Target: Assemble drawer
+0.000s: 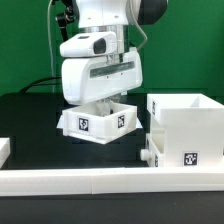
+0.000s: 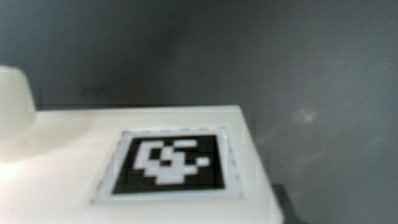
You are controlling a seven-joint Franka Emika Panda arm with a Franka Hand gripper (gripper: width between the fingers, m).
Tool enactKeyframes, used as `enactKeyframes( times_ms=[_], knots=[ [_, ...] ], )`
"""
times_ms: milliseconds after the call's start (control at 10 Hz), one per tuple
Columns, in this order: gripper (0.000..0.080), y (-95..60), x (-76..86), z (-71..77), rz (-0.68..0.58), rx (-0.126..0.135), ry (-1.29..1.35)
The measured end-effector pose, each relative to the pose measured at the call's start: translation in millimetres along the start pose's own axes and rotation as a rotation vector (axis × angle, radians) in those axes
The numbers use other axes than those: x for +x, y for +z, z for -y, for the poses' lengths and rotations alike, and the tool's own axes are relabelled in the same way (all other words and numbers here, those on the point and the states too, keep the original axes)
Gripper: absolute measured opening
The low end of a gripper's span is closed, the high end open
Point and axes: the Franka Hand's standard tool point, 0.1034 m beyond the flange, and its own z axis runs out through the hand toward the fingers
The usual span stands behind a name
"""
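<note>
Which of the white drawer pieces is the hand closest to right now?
The smaller open tray at the exterior view's left, showing two tags: the hand is directly above it. The bigger box at the right stands apart.

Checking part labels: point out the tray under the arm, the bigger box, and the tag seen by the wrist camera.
tray (image 1: 103, 126): exterior view, wall between its tags.
bigger box (image 1: 190, 130): exterior view, front wall.
tag (image 2: 169, 160): wrist view, pattern centre.
</note>
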Motion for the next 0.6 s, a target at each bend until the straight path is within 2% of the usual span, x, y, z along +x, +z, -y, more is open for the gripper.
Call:
enactKeyframes(
  times_ms=[300,600],
  knots=[
    [0.0041,0.2,-1.6,-5.4,0.017,0.02,-0.237],
    [0.0041,-2.6,10.0,-20.0,0.017,0.029,-0.321]
  ],
)
